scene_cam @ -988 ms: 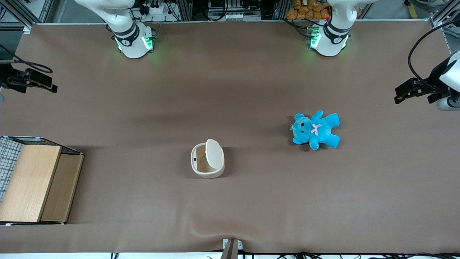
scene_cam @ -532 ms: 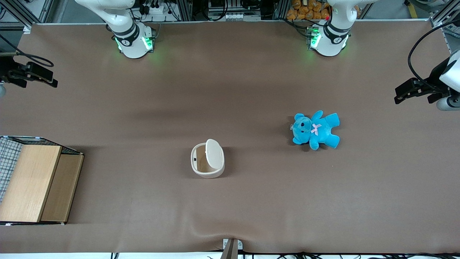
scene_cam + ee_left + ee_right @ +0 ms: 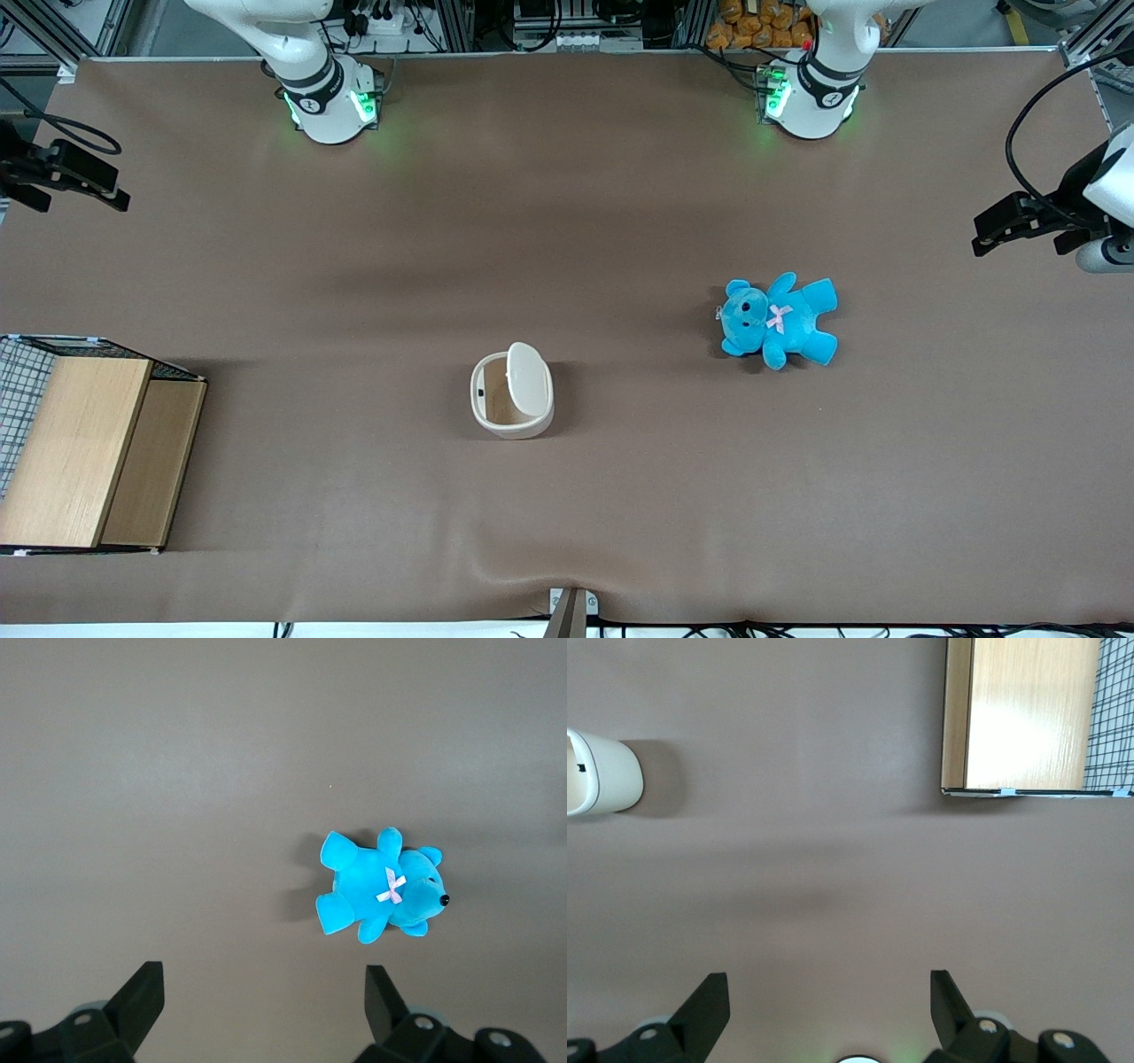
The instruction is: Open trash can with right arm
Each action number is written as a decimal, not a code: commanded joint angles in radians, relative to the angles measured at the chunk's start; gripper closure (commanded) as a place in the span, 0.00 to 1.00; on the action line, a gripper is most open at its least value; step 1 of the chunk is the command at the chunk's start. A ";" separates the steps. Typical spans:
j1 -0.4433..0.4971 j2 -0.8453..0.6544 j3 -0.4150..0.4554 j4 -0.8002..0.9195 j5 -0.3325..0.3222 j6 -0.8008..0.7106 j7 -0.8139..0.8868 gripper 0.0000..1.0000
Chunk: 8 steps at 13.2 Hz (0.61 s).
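Note:
The cream-white trash can (image 3: 512, 396) stands near the middle of the table. Its flat lid (image 3: 528, 381) is tipped up on the hinge and the tan inside shows. One edge of the can also shows in the right wrist view (image 3: 598, 771). My right gripper (image 3: 104, 189) hangs above the bare mat at the working arm's end of the table, well away from the can and farther from the front camera than it. In the right wrist view the gripper (image 3: 828, 1001) has its two black fingers wide apart with nothing between them.
A wooden box with wire mesh (image 3: 89, 452) sits at the working arm's end, nearer the front camera; it also shows in the right wrist view (image 3: 1023, 713). A blue teddy bear (image 3: 778, 321) lies toward the parked arm's end and shows in the left wrist view (image 3: 381, 886).
My right gripper has drifted a little farther from the front camera along the table's end. The trash can, its raised lid and the bear have not moved.

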<state>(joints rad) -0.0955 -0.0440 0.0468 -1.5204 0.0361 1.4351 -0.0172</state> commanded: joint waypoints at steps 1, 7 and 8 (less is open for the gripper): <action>-0.026 0.007 0.016 0.029 -0.015 -0.007 -0.013 0.00; -0.023 0.013 0.018 0.031 -0.002 -0.010 -0.006 0.00; -0.018 0.013 0.018 0.031 -0.002 -0.009 -0.006 0.00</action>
<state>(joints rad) -0.0982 -0.0404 0.0470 -1.5110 0.0355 1.4352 -0.0172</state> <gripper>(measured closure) 0.000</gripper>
